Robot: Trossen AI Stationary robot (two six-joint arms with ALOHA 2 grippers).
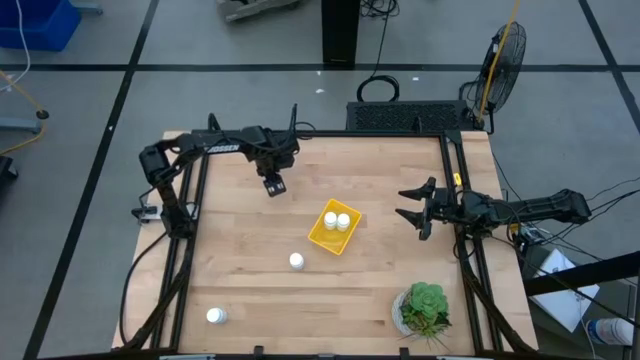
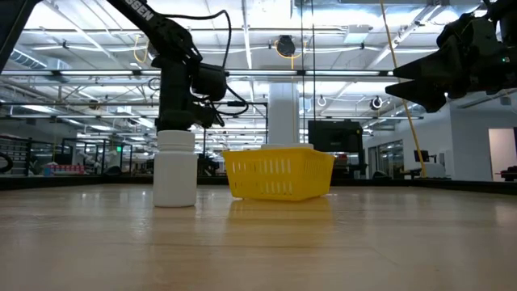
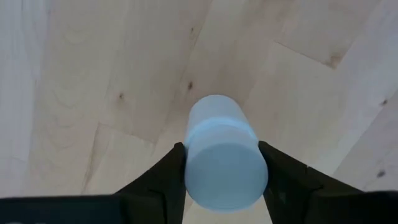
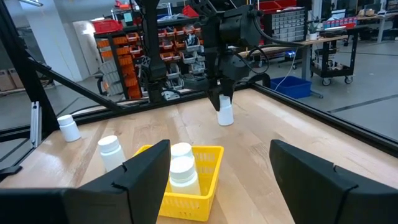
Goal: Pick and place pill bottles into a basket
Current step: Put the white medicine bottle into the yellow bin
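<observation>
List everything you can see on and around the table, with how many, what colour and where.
Pill bottles: five, white. Two in the basket; one upright on the table near the basket; one near the table's front left corner; one between the left gripper's fingers.
Basket: one, yellow, mid-table.
Potted plant: one, green in a white pot, front right corner.
Table: one, light wood.
Fan: one, black, on the floor beyond the table's right back corner.
Left gripper: back left of the table, shut on a bottle.
Right gripper: open, at the right edge.
</observation>
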